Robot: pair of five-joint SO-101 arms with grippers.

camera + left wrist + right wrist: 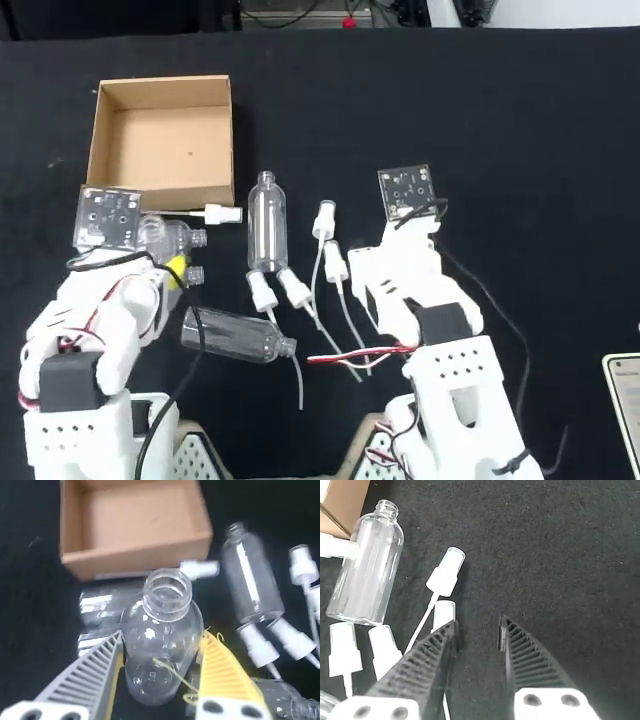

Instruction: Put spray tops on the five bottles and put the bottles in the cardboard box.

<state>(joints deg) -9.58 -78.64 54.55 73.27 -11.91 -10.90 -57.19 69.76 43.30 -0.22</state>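
capping step, and no bottle in sight wears a top yet. the left hand (162,636) is clamped on an open-necked bottle (162,652) near the box (140,555). the right hand (478,624) hangs open and empty over the tabletop (560,555), just beside a spray top (445,572). next, i'd judge, the right must pinch that top and feed its tube into the held neck.

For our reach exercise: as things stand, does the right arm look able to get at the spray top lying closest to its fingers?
Probably yes. The right gripper is open over the black cloth, the nearest spray top lies right beside one of its fingers, and nothing stands between them.
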